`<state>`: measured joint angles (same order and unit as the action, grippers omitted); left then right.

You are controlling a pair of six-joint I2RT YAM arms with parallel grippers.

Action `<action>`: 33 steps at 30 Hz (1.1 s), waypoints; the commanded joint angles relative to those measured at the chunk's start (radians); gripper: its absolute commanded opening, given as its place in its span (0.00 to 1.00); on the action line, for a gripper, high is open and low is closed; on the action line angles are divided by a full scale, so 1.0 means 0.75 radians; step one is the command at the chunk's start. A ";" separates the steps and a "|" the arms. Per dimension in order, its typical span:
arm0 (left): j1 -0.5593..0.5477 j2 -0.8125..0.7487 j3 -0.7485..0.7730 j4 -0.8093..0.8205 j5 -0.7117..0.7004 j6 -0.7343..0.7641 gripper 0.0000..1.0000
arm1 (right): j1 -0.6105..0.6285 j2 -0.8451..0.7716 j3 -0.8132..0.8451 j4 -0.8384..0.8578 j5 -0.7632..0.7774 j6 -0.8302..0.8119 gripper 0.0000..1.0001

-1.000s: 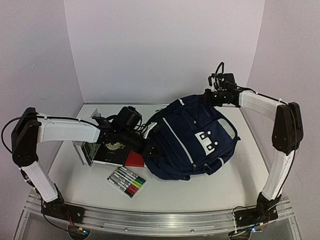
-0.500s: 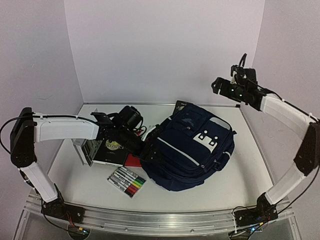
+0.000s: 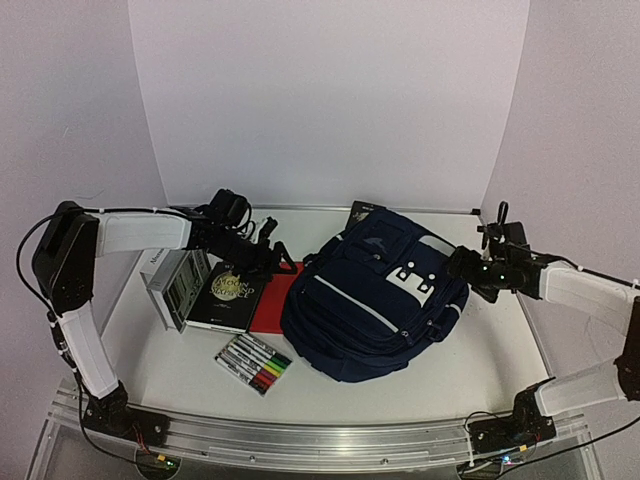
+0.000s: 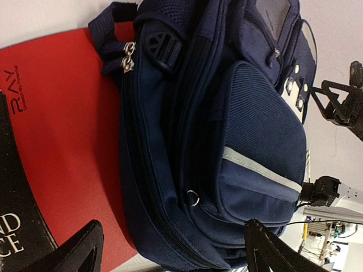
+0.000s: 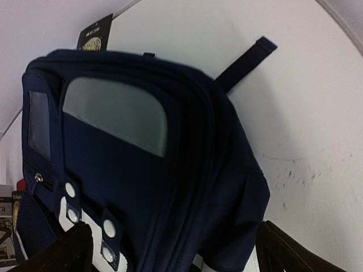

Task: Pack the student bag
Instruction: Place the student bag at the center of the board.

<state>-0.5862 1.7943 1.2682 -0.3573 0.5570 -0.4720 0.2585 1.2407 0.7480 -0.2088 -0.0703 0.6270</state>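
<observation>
- Closest to me, a pack of markers (image 3: 253, 362) lies on the table (image 3: 450, 385). It is not in the bag yet.
- Just behind it, the student bag (image 3: 375, 295) lies in the middle of the table. A moment ago the 2 grippers held it up by its left side and its top. Now both have let go, and it rests on the table by itself.
- The left gripper (image 3: 277, 257) has pulled back to the left, above a red book (image 3: 268, 312) and a black book (image 3: 228, 295). Its fingers are spread wide and hold nothing.
- The right gripper (image 3: 465, 268) has come down low, just beside the bag's right side. Its fingers are spread wide too, with nothing in them.
- I think the bag is not yet in its place, so the packing can't start yet. All the school things I can see are outside it.
- I cannot tell if the big pocket is open. The zips in the left wrist view look shut.
- The bag and the black book hide part of the red book.
- Far at the back, a black tag (image 3: 362, 212) peeks out behind the bag. Its words are too small to read.
</observation>
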 commanded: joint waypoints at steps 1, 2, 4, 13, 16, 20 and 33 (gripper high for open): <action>-0.001 0.089 0.041 0.076 0.114 -0.045 0.84 | 0.001 0.003 -0.111 0.239 -0.173 0.154 0.94; 0.000 0.119 0.047 0.081 0.130 -0.047 0.84 | 0.001 0.022 -0.127 0.262 -0.172 0.161 0.92; 0.000 0.156 0.051 0.098 0.155 -0.047 0.82 | 0.001 0.060 -0.156 0.339 -0.197 0.175 0.88; -0.026 0.281 0.062 0.260 0.448 -0.072 0.58 | 0.001 0.192 -0.109 0.503 -0.231 0.156 0.29; -0.077 0.277 0.063 0.270 0.499 -0.033 0.35 | 0.001 0.149 -0.043 0.461 -0.194 0.115 0.06; -0.157 0.179 0.019 0.286 0.473 0.045 0.12 | 0.001 0.070 0.087 0.369 -0.155 0.011 0.00; -0.482 -0.035 0.056 0.281 0.158 0.146 0.07 | 0.023 0.520 0.818 0.326 -0.275 -0.335 0.02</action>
<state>-0.8802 1.8248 1.2444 -0.2378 0.6422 -0.4186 0.2570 1.5065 1.1769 -0.1263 -0.2508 0.4433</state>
